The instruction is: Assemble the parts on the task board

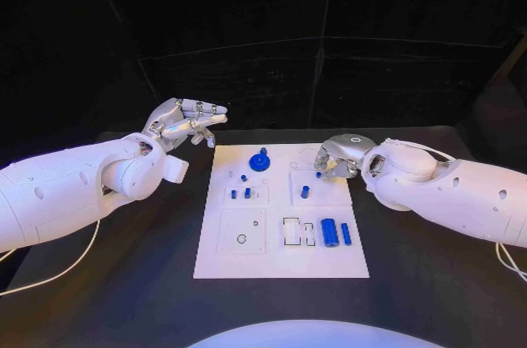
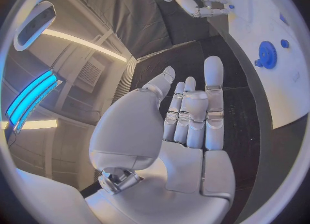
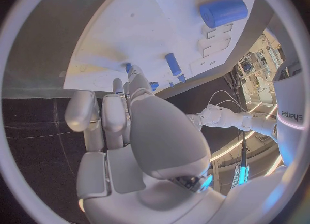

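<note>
Left hand (image 1: 184, 122) hovers off the far-left corner of the task board (image 1: 220, 260); we see one finger bent in toward the palm and the others nearly straight, side by side with small gaps, nothing in them. Just beyond its fingertips, on the board, sits the blue gear (image 1: 259, 162) with a small blue peg beside it.

Mid-board: small blue pegs (image 1: 240, 193) stand in a square plate. Nearer the robot lie a thick blue cylinder (image 1: 328, 231) and a thinner one (image 1: 345, 234), well apart from either hand's fingers.

Right hand (image 1: 338, 156) is curled down over the board's far-right corner; one small blue peg (image 1: 320, 174) stands right by its fingertips. We can't tell whether the fingers pinch it or only touch.

Risk, as we judge it: the peg is tiny, so a slightly off pinch tips it or knocks it out of its hole; curled fingers could also nudge the neighbouring peg (image 1: 305, 192).

Head view hides the contact under the knuckles. Right wrist view shows a fingertip (image 3: 134, 74) down at the board beside a blue peg (image 3: 128, 67). Left wrist view shows the empty palm, plus the right hand from the side.
</note>
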Controlling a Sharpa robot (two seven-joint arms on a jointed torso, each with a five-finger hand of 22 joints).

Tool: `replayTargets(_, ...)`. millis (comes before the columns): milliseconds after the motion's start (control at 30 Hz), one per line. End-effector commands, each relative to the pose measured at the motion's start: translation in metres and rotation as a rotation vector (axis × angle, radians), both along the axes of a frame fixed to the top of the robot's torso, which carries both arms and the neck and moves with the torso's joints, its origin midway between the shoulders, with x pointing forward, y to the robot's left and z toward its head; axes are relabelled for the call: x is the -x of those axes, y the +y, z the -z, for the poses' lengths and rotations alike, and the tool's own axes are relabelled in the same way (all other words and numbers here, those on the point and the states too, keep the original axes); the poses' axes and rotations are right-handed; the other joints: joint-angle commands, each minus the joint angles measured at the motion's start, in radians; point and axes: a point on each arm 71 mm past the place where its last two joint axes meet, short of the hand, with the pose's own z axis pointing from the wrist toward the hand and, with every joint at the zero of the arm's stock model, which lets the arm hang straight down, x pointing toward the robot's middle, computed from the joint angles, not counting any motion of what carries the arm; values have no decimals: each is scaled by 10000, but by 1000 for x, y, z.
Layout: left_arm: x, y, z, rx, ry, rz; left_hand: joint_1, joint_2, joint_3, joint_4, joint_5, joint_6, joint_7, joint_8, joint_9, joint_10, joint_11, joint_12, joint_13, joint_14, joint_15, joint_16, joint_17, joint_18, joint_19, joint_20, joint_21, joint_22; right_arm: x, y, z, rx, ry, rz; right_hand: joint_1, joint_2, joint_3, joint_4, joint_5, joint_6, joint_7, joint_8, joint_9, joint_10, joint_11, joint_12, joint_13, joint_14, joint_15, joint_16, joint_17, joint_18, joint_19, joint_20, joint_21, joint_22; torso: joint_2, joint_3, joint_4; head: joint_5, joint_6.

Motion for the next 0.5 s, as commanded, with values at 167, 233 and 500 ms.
replayTargets(167, 2, -3, -4, 1086, 7, -98, 33, 46, 16, 3, 38, 54, 25, 47, 2, 34, 2, 83, 7, -94, -3, -98, -90, 112, -98, 21, -96, -28, 0, 4, 5, 401, 95, -197, 289, 106, 322, -52, -305, 143, -22, -79, -3, 229, -46, -180, -296, 352, 34, 199, 113, -102, 150, -17, 223, 226, 11, 20, -22, 25, 3)
replayTargets(233, 3, -3, -4, 1095, 6, -106, 33, 44, 14, 4, 39, 56, 32, 50, 2, 31, 6, 86, 6, -102, -2, -105, -104, 111, -101, 21, -102, -32, -1, 5, 6, 438, 142, -195, 320, 131, 399, -63, -354, 166, -28, -82, -2, 269, -49, -206, -352, 353, 30, 238, 143, -112, 174, -18, 267, 284, 7, 19, -15, 21, -6)
replayTargets(500, 3, -3, -4, 1097, 3, -152, 52, 43, 15, -8, 40, 58, 42, 58, 1, 22, 12, 100, 4, -122, 3, -122, -142, 110, -107, 23, -119, -44, -2, 8, 11, 571, 357, -219, 424, 186, 731, -123, -472, 284, -53, -80, 2, 450, -73, -287, -548, 355, 11, 358, 220, -156, 279, -30, 445, 522, 8, 19, -13, 47, -58)
